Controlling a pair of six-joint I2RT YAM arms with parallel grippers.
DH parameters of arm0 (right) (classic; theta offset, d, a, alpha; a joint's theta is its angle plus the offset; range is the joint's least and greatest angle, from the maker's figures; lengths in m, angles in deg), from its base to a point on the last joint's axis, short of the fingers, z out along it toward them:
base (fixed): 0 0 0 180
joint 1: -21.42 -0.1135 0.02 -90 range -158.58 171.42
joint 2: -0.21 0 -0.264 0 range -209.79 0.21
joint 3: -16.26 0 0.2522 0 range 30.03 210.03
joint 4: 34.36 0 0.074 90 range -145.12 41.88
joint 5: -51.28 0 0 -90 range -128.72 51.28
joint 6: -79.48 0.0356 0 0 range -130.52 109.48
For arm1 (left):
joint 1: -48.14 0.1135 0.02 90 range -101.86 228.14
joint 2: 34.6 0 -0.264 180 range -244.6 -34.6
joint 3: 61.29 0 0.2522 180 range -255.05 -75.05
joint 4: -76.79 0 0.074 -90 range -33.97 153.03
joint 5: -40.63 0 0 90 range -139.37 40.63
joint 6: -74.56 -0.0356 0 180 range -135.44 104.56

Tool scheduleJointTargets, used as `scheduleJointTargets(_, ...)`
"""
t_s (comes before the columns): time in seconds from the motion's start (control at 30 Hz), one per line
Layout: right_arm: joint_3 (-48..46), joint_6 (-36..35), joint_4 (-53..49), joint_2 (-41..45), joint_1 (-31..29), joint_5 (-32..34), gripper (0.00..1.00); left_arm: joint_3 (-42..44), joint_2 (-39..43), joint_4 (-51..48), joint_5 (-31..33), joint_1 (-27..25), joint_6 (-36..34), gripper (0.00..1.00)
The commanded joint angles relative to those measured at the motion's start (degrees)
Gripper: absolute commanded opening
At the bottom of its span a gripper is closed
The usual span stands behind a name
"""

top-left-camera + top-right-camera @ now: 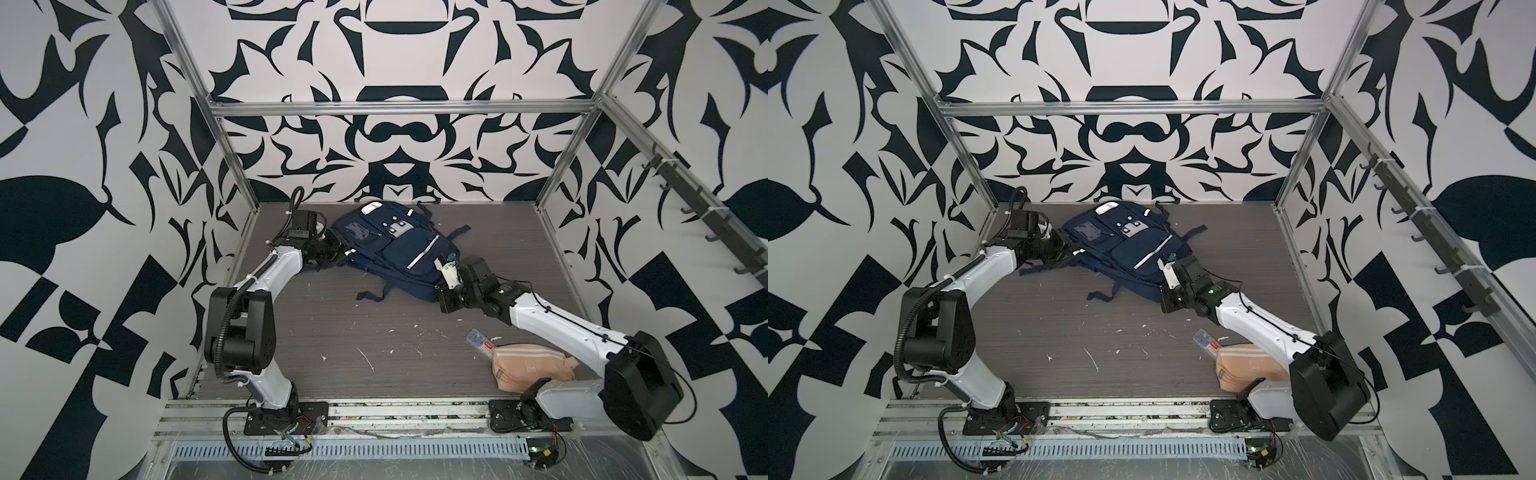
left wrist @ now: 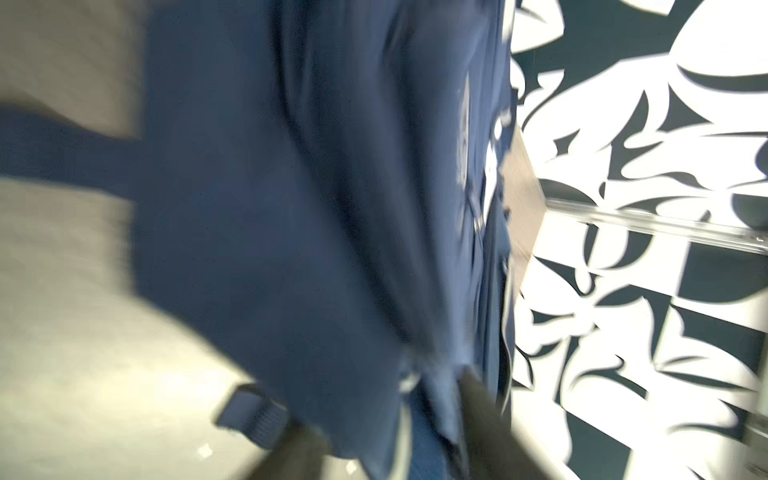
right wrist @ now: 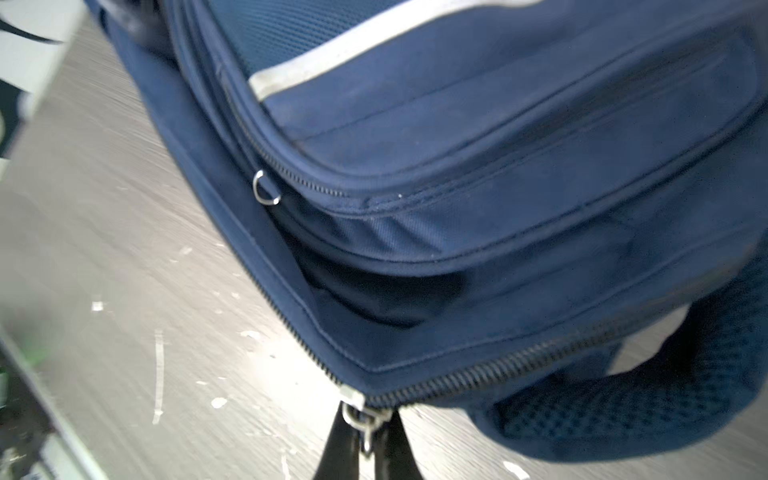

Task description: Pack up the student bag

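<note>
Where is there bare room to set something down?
The broad middle of the table, in front of the student bag; also the back right corner. Crowded: around the bag, left gripper at its edge, right gripper on its zipper pull, and by the pink pouch.

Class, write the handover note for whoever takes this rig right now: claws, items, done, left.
Left claw: jaws apart at the student bag's edge.
Right claw: shut on the zip pull.
Bag lies flat at the table's back; pink pouch and clear case lie beside the right arm's base.
Done: main zip looks partly open.
Left: likely finish opening, load pouch and case, zip shut.
</note>
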Motion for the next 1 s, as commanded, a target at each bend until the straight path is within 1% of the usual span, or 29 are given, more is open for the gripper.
scheduleJointTargets(0.0, 4.2, 2.2, -1.8, -1.6, -0.7, 2.2, 0.0, 0.4, 2.8, -3.0, 3.1, -1.3, -5.0, 0.99)
scheduleJointTargets(0.1, 7.1, 3.9, -1.3, -4.9, -2.3, 2.2, 0.0, 4.6, 7.9, -6.4, 4.4, -3.2, -6.3, 0.99)
scheduleJointTargets(0.2, 10.5, 6.0, -1.2, -8.4, -3.9, 1.5, 0.0, 8.1, 13.0, -10.1, 6.6, -7.5, -7.2, 0.99)
scheduleJointTargets(0.27, 12.2, 7.6, -0.8, -10.2, -4.9, 0.3, 0.0, 11.4, 15.0, -9.4, 5.6, -11.0, -4.0, 0.99)
scheduleJointTargets(0.33, 13.6, 8.8, -0.2, -11.9, -6.0, -0.9, 0.0, 16.4, 16.0, -3.5, 3.3, -14.9, 1.9, 0.99)
scheduleJointTargets(0.43, 15.7, 9.4, 0.1, -13.6, -7.9, -2.1, 0.0, 21.0, 15.1, 6.0, 2.8, -18.8, 9.0, 0.99)
scheduleJointTargets(0.53, 17.1, 9.3, 0.5, -14.6, -9.8, -3.2, 0.0, 23.0, 12.2, 13.7, 0.5, -19.3, 13.7, 0.99)
scheduleJointTargets(0.6, 16.9, 9.4, 1.7, -14.5, -10.8, -3.9, 0.0, 23.7, 10.8, 17.2, -0.5, -19.3, 15.6, 0.99)
scheduleJointTargets(0.8, 13.0, 11.3, 6.0, -11.8, -12.6, -5.6, 0.0, 23.5, 5.1, 26.2, -2.5, -19.5, 20.0, 0.99)
scheduleJointTargets(0.9, 10.5, 12.3, 8.2, -10.2, -12.8, -6.8, 0.0, 23.0, 3.7, 26.9, -2.2, -19.5, 20.1, 0.99)
scheduleJointTargets(0.97, 9.9, 12.4, 8.5, -9.9, -12.9, -7.6, 0.0, 23.0, 3.2, 27.7, -2.3, -19.5, 20.4, 0.94)
